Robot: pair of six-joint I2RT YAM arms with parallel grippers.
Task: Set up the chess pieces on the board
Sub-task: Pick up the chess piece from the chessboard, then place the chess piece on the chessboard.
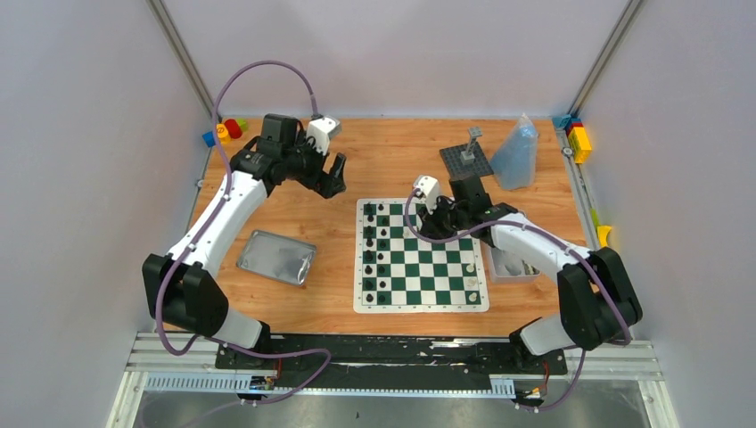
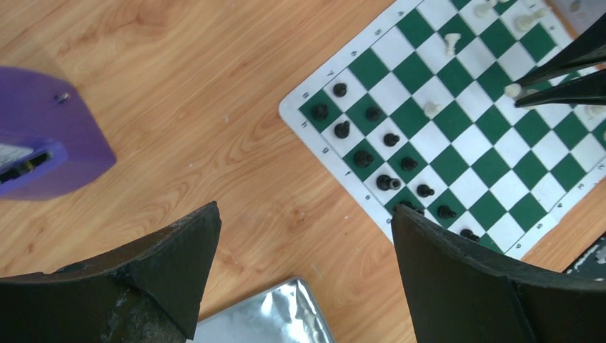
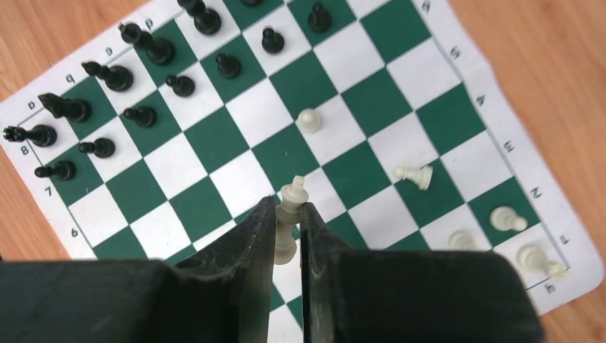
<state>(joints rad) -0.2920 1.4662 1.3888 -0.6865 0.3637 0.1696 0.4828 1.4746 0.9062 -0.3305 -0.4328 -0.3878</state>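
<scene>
The right claw (image 3: 288,209) was pinched on a tall white piece (image 3: 292,194), gripping it about the middle with its crowned head poking out past the fingertips. Whether its foot touched the board (image 1: 419,307) could not be told. The claw hung over the far half of that green-and-white mat.

Beyond the claw and to its left, the black pieces (image 3: 114,76) stood in two rows along one edge. Just ahead of the claw a white pawn (image 3: 309,120) stood alone. To its right one white piece lay toppled (image 3: 414,175), and a few more white ones (image 3: 504,218) were gathered by the corner.

On the tabletop (image 1: 374,160) right of the claw, just off the board's edge, sat a clear box (image 1: 501,267), mostly covered by the arm, with some white chess pieces showing inside. Farther beyond the claw were a dark studded plate (image 1: 465,162) with a post and a clear bag (image 1: 517,153) whose contents were too faint to tell.

The left claw (image 1: 328,175) hovered off the board's far left corner, its fingers (image 2: 171,264) spread wide and holding nothing. Nearer than it lay a silver tin (image 1: 276,257), shiny inside up. Toy blocks (image 1: 228,130) sat at the far corners.
</scene>
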